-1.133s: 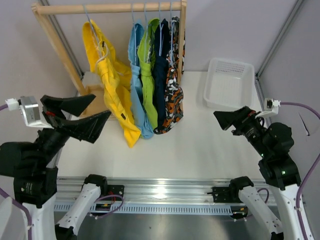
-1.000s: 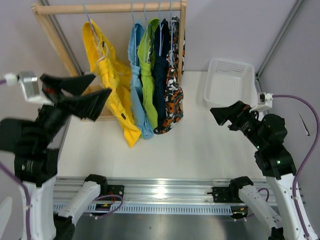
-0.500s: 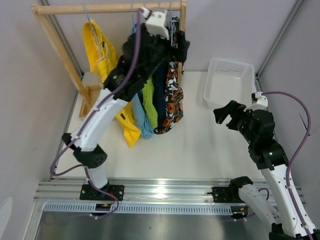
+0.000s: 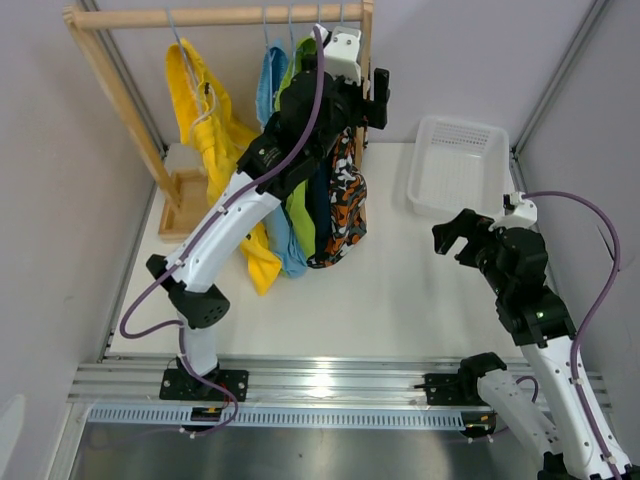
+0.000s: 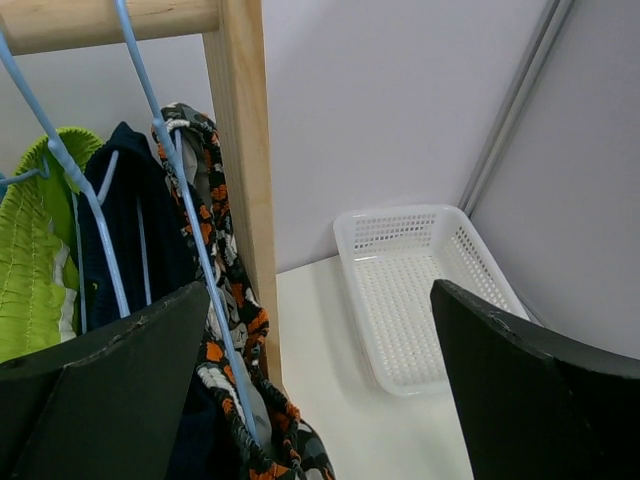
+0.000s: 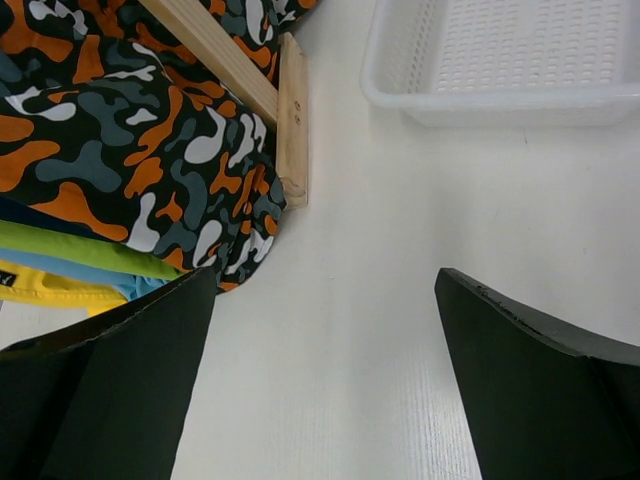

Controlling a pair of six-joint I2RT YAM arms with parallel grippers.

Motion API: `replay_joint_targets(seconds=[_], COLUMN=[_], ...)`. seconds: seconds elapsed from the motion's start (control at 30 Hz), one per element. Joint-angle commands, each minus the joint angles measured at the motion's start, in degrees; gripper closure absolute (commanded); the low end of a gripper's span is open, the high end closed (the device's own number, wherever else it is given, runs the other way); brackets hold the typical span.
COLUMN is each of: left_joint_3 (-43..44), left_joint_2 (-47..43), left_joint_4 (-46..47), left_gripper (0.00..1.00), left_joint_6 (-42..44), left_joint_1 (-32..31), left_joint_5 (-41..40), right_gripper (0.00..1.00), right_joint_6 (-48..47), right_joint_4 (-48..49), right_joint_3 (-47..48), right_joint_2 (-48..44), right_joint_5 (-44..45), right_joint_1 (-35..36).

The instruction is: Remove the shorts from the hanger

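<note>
The left gripper (image 4: 372,100) had been raised to the rail (image 4: 200,16), spread wide, and the right gripper (image 4: 455,232) was open lower down, near the basket. Shorts (image 4: 340,205) hung long-axis down; table (image 4: 400,270) lay open rightward.

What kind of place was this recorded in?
Probably a robot lab test cell: grey walls with metal framing, left arm and right arm bolted to a rail at the table edge, and a wooden rack of shorts beside a white basket.

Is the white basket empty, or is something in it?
Empty: the white basket shows only its bare mesh floor in the left wrist and top views.
</note>
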Motion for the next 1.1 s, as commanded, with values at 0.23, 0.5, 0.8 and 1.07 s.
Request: replay_joint_targets(seconds=[0.23, 0.5, 0.8, 1.07], left_joint_3=[0.8, -3.9, -7.2, -8.0], left_joint_2=[3.1, 2.3, 3.4, 3.8], left_joint_4=[1.7, 2.0, 1.9, 2.1], left_gripper=[0.01, 0.01, 0.25, 0.72], left_joint_6=[0.2, -4.3, -7.0, -6.9], left_joint_1=[1.0, 4.6, 7.1, 8.0], left_joint_5=[-3.4, -1.7, 2.1, 2.9], right_gripper=[0.01, 0.01, 0.01, 0.00], right_joint_6=[-1.7, -1.7, -1.6, -1.3], right_joint_4=[-0.4, -0.9, -1.2, -1.7], right_joint_3=[0.1, 0.1, 0.0, -0.1], right_joint_2=[-1.6, -1.5, -1.1, -0.8], right_joint_5=[0.0, 0.3, 1.2, 2.3], right_joint_1=[0.3, 0.3, 0.3, 0.3])
